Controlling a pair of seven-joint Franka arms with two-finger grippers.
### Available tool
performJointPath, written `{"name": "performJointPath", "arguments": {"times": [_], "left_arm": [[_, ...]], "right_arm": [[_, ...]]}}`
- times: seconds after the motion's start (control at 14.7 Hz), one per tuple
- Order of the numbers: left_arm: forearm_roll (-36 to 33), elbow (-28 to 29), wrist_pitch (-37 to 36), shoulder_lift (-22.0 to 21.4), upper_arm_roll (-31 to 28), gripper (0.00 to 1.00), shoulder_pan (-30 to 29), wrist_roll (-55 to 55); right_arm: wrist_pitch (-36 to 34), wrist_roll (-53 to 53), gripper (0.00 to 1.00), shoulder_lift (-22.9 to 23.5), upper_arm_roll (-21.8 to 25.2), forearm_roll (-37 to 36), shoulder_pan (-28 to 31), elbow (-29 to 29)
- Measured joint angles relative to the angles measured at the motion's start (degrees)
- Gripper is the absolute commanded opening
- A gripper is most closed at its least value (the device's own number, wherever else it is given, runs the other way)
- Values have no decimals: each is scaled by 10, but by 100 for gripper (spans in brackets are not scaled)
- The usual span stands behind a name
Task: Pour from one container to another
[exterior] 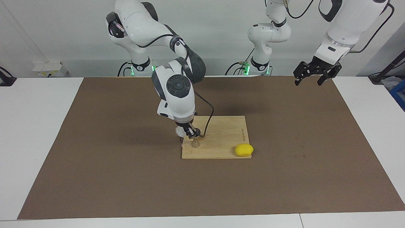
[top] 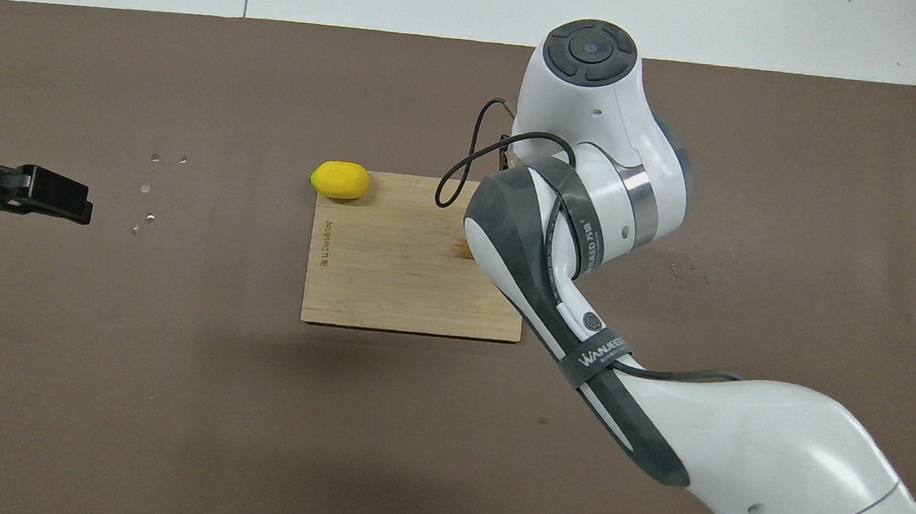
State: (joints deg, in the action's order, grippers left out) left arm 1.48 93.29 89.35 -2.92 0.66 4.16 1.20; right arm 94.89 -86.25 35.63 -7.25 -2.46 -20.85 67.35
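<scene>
The silvery steel jigger stands upright on the wooden cutting board, at the corner farther from the robots toward the right arm's end. My right gripper is shut on the small clear glass tumbler and holds it tipped just above and beside the jigger. In the overhead view my right arm hides both the tumbler and the jigger. My left gripper is open and empty, raised over the mat at the left arm's end, where the arm waits; it also shows in the overhead view.
A yellow lemon lies at the board's corner farther from the robots, toward the left arm's end, also seen from overhead. Several small shiny specks lie on the brown mat near the left gripper.
</scene>
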Motion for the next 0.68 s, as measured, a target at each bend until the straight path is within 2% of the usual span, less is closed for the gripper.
{"name": "performJointPath", "arguments": {"times": [0.68], "left_arm": [[0, 0, 0, 0, 0, 100, 0, 0]], "right_arm": [[-2, 2, 0, 1, -1, -37, -19, -4]]}}
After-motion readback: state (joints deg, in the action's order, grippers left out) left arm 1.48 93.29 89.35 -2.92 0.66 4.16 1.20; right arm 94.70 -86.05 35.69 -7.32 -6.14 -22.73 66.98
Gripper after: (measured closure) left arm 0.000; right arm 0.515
